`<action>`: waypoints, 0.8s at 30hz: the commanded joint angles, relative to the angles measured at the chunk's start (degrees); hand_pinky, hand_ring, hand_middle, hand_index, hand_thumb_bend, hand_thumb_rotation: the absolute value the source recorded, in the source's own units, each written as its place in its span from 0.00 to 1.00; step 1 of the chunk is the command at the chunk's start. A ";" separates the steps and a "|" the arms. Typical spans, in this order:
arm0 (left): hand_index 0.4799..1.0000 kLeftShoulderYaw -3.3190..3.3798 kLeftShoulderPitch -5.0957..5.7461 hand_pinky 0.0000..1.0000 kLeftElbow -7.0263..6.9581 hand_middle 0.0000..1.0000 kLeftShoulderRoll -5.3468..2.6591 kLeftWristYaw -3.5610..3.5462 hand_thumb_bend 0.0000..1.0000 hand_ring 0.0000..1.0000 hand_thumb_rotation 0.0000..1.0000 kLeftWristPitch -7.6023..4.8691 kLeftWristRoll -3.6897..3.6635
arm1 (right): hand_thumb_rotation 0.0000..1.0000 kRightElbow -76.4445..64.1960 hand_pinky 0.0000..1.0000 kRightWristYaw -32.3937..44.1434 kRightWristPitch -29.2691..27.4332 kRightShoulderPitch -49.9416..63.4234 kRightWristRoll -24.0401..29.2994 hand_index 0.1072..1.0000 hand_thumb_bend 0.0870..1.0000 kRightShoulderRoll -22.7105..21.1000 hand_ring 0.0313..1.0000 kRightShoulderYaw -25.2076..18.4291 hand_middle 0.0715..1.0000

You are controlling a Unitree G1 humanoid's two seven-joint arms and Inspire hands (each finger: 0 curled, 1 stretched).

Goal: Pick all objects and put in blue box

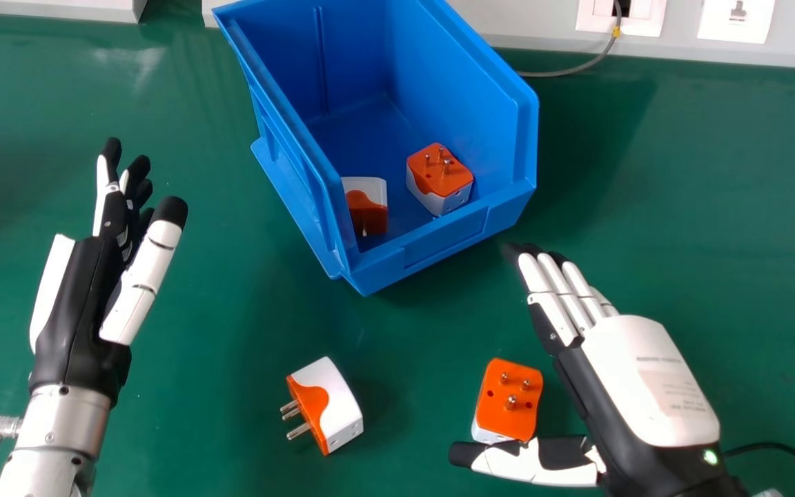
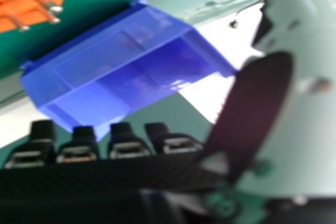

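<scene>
On the worktop point(image 1: 197, 414), the blue box point(image 1: 439, 241) presents its low front, presumably easing drops, the right hand point(image 1: 646, 386) spreads wide, its thumb by one adapter point(image 1: 510, 400), probably to pinch it, and the left hand point(image 1: 80, 304), view-left, gapes, another adapter point(image 1: 326, 404) between them.

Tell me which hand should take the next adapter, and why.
The right hand, I'd judge: the prongs-up adapter on the table lies beside its thumb. The left hand is toward the head view's left, farther from it and the other loose adapter.
</scene>
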 commanded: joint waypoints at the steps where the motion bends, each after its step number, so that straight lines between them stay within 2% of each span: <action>1: 1.00 0.34 1.67 1.00 -2.38 1.00 -0.78 0.57 0.57 1.00 0.82 -0.54 -0.18 | 0.47 1.39 0.94 -0.07 -1.18 -0.85 1.28 0.99 0.62 -1.22 1.00 -0.98 0.99; 2: 0.99 0.43 2.11 1.00 -2.42 1.00 -0.94 0.57 0.58 1.00 0.82 -0.83 -0.23 | 0.47 2.44 0.94 -0.31 -1.60 -1.17 1.38 0.99 0.62 -1.58 1.00 -1.03 0.99; 4: 0.99 0.55 2.32 0.99 -2.87 1.00 -1.01 0.86 0.59 1.00 0.82 -0.40 -0.07 | 0.48 4.30 0.94 -0.27 -2.06 -2.13 1.86 0.99 0.62 -2.15 1.00 -1.22 0.99; 8: 0.97 0.95 1.50 0.96 -3.83 1.00 -0.69 0.91 0.61 1.00 0.82 0.94 -0.76 | 0.49 5.39 0.94 0.71 -1.80 -3.40 2.45 0.98 0.63 -2.48 0.99 -1.13 0.99; 10: 0.96 0.69 0.97 0.95 -4.17 1.00 -0.92 1.22 0.62 1.00 0.82 1.33 -0.39 | 0.50 6.85 0.94 1.08 -1.94 -4.29 2.97 0.98 0.63 -3.07 0.99 -1.30 0.98; 12: 0.95 0.41 1.07 0.95 -4.67 1.00 -1.07 1.25 0.62 1.00 0.82 1.51 -0.03 | 0.52 8.46 0.94 1.53 -2.13 -5.08 3.63 0.98 0.63 -3.68 0.99 -1.61 0.98; 17: 0.94 0.95 1.52 0.96 -4.58 1.00 -0.90 0.98 0.62 1.00 0.83 1.04 -0.35 | 0.54 10.73 0.93 3.37 -1.89 -6.38 4.77 0.97 0.64 -5.13 0.98 -1.94 0.97; 21: 0.95 1.32 2.00 0.96 -4.56 1.00 -0.95 1.39 0.63 1.00 0.84 0.46 0.11 | 0.54 12.86 0.92 5.18 -1.63 -8.10 5.60 0.96 0.65 -6.50 0.97 -2.06 0.96; 24: 0.95 1.48 1.75 0.96 -4.71 1.00 -0.80 1.63 0.64 1.00 0.84 0.88 0.51 | 0.54 14.00 0.91 6.86 -0.51 -9.99 5.27 0.95 0.65 -6.65 0.97 -1.69 0.95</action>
